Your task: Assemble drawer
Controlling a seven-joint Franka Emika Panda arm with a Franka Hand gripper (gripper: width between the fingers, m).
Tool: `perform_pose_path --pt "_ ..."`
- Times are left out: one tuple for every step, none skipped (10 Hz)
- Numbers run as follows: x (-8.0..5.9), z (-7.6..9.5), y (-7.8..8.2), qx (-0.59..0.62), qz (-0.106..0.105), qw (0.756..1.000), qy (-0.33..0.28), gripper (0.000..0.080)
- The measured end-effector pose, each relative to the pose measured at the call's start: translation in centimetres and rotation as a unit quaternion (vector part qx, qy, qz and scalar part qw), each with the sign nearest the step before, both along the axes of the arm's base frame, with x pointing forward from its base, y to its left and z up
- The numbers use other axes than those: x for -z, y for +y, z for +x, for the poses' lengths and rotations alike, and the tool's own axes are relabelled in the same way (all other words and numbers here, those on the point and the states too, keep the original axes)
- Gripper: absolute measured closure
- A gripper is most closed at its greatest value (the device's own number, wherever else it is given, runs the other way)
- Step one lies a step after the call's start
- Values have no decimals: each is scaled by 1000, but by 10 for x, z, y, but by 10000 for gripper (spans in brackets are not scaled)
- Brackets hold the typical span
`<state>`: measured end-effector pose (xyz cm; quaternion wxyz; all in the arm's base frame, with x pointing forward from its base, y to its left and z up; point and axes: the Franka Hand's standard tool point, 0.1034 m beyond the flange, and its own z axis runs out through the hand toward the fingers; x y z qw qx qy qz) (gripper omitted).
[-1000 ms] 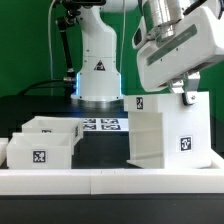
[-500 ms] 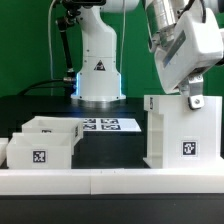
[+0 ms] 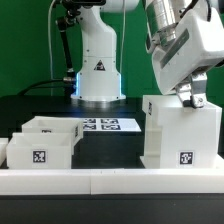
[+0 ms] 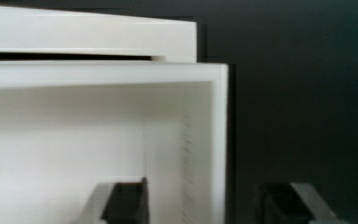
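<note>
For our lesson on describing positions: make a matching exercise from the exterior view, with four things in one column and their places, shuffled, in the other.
Things:
1 housing
2 two trays
3 marker board
4 rail

Places:
A along the front
B on the exterior view's left
C on the exterior view's right
D between trays and housing

Pairs: 1-C, 2-B, 3-D, 4-A

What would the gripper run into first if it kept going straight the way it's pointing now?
Probably the housing: in the wrist view its side wall sits between the open fingers of the gripper, so they would likely straddle that wall. Depth is unclear.
</note>
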<state>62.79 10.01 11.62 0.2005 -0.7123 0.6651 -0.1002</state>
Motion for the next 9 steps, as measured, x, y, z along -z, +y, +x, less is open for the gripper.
perform_pose_path --pt "0 0 0 -13 -5 1000 -2 351" --pt "-1 1 0 -29 -13 999 -5 351" --pt "-5 2 -1 -48 -21 999 -12 191" --pt "-14 4 -3 -74 -33 996 -22 159" --pt "-23 4 -2 -92 -40 995 -30 159" --pt "-31 2 -2 -122 -49 991 -35 151" --pt "-40 1 -8 -157 -67 984 -46 151" --pt "-46 0 -16 -160 -73 983 -52 151" --pt "-46 -2 -12 -127 -59 989 -49 151"
